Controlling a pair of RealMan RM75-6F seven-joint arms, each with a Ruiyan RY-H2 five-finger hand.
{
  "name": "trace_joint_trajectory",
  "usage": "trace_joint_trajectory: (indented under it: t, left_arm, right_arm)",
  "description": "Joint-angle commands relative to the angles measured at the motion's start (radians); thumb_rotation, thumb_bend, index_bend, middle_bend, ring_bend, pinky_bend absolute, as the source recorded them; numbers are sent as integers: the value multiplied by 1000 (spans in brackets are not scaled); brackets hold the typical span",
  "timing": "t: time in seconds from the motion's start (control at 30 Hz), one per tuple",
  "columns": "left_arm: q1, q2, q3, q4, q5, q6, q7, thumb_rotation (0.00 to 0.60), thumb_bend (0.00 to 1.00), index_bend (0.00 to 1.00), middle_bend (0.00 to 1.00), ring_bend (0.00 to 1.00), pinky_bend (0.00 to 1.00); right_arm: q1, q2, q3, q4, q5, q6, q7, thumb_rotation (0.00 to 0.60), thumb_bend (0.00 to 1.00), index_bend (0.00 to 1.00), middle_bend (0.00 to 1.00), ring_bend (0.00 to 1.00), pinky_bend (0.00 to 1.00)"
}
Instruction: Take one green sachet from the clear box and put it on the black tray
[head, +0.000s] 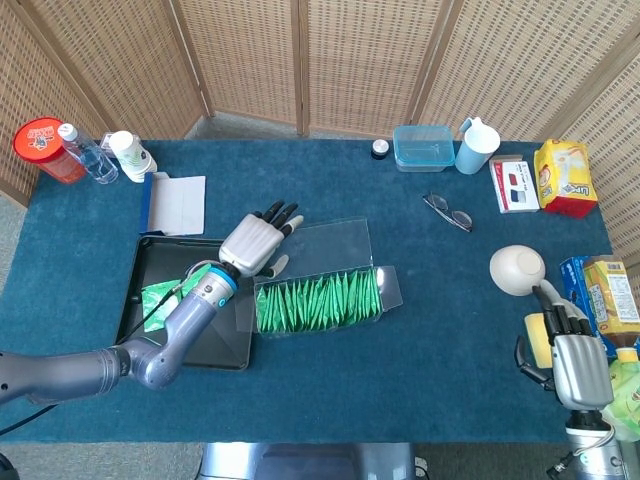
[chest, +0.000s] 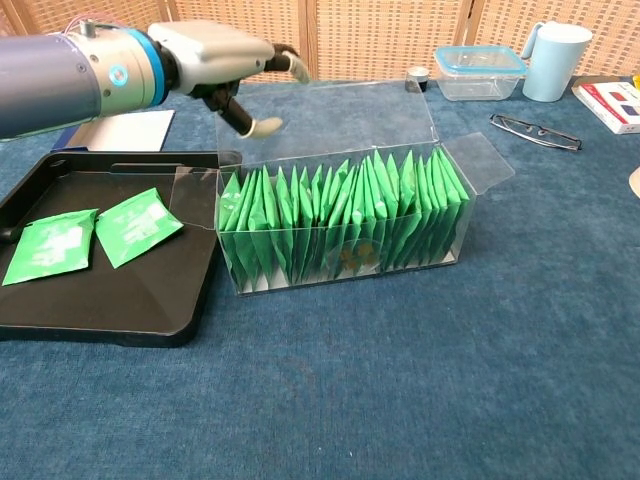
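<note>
Staged robot test room, lab-like; blue-carpeted table (head: 400, 350) with woven bamboo screens (head: 330, 60) right behind it; assorted household props along table edges: bottles (head: 85, 152) far-left, snack packs (head: 565, 178) far-right, mug (head: 477, 146) at back.

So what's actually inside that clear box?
The clear box holds a packed row of green sachets standing upright on edge, with its lid folded back open. Their lower halves overlap, so I can't see whether anything lies beneath them.
</note>
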Motion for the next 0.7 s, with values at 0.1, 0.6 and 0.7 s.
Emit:
trace_joint_trajectory:
  t: [0.1,0.6,0.7]
  left_arm:
    - [17,50,-16,-57,87,57,-37,379,439,93,22,2,342]
    - [32,235,13,-261,427,37,-189,600,439,289,24,0,298]
    - [14,228,11,-245,412,-11,-194,600,439,323,25,0,297]
  right_arm:
    - [-6,3,0,-1,1,8,3,247,583,0,90,166,188]
    - [-10,-3,2,14,1,10,27,247,583,0,90,166,188]
    - [-14,-3,3,21,3,14,36,249,583,0,90,166,189]
